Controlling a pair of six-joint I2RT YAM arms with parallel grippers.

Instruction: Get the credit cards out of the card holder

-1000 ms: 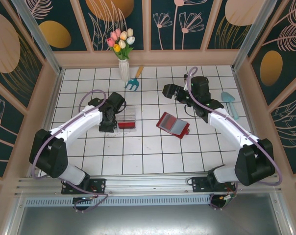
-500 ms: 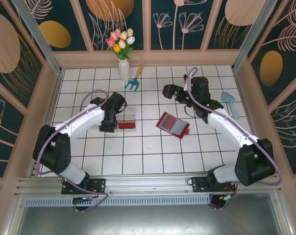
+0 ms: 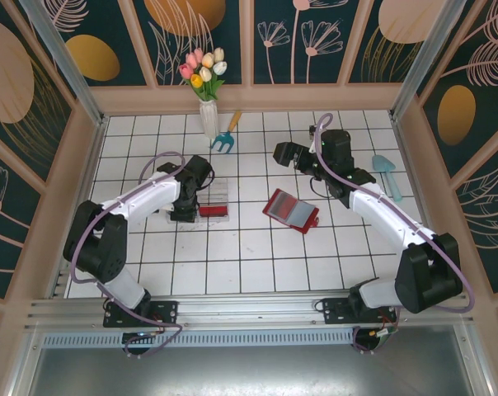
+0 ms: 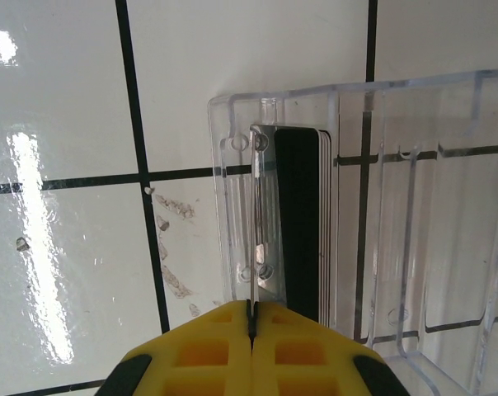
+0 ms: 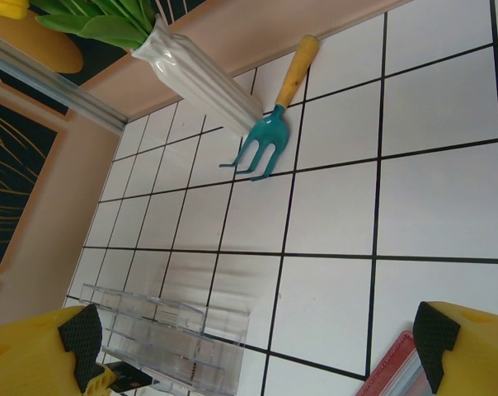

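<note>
Top external, card holder: lies open on the tiles right of centre, apart from both grippers.
Top external, left gripper: at the left edge of the clear tray.
Left wrist, left gripper: fingers pressed together; a thin card, seen edge-on, is pinched at their seam.
Left wrist, black stack: stands in the end compartment.
Right wrist, right gripper: fingers spread wide.
Right wrist, card holder: red corner beside the right finger.

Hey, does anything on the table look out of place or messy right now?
The card holder lies open and askew to the tile lines, not squared up. In the left wrist view, small scuff-like marks sit beside the clear tray. Nothing looks spilled or broken.
</note>
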